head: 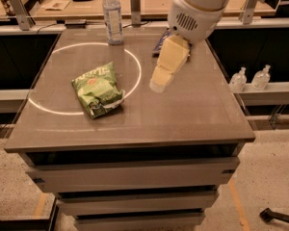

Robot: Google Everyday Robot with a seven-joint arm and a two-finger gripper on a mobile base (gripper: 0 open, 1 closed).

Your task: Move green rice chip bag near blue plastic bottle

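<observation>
Pincer [159, 84] hangs above the middle of the bench [192, 119], angled down-left toward the green rice chip bag [97, 89], probably lining up a pick. Nothing visible in it; cannot tell how wide it is. Bag lies flat left of centre, untouched, across the white ring's lower-right arc. Blue plastic bottle [112, 14] stands upright at the bench's top edge, upper left, well apart from the bag.

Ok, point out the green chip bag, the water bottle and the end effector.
green rice chip bag [97, 89], camera view, front middle
blue plastic bottle [112, 19], camera view, label
end effector [158, 84], camera view, tip, above table [197, 117] right of bag
</observation>
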